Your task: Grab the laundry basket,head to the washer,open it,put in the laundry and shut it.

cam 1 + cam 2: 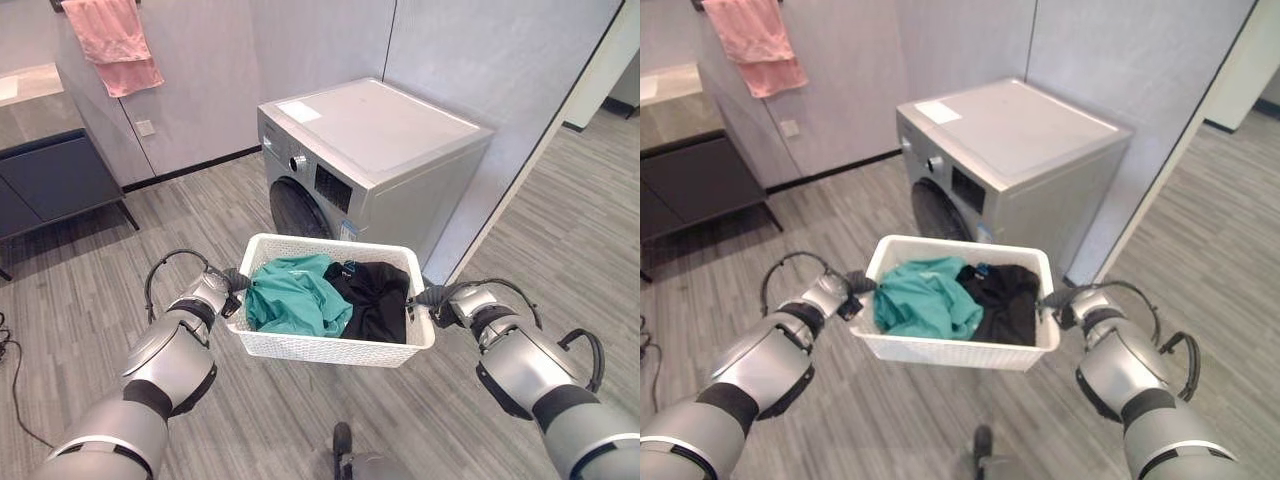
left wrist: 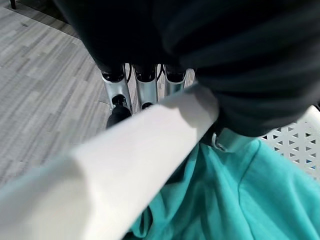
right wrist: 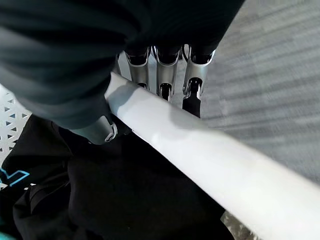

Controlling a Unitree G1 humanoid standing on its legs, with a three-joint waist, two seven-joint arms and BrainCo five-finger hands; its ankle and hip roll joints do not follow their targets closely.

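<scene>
White perforated basket (image 1: 330, 350) — teal garment (image 1: 292, 297), black garment (image 1: 378, 297); silver-grey washer (image 1: 385, 150); pink towel (image 1: 112, 42).

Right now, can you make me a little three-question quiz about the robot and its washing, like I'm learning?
1. True or false: the washer's round door is already open.
2. Which garment lies nearer the left hand in the laundry basket? A) the teal garment B) the black garment C) the pink towel
3. Fill in: each hand is curled round the basket's ____.

Key:
1. False; the door is shut.
2. A.
3. Rim: the right hand grips one side, the left hand the other, holding the basket off the floor in front of the washer.
</scene>
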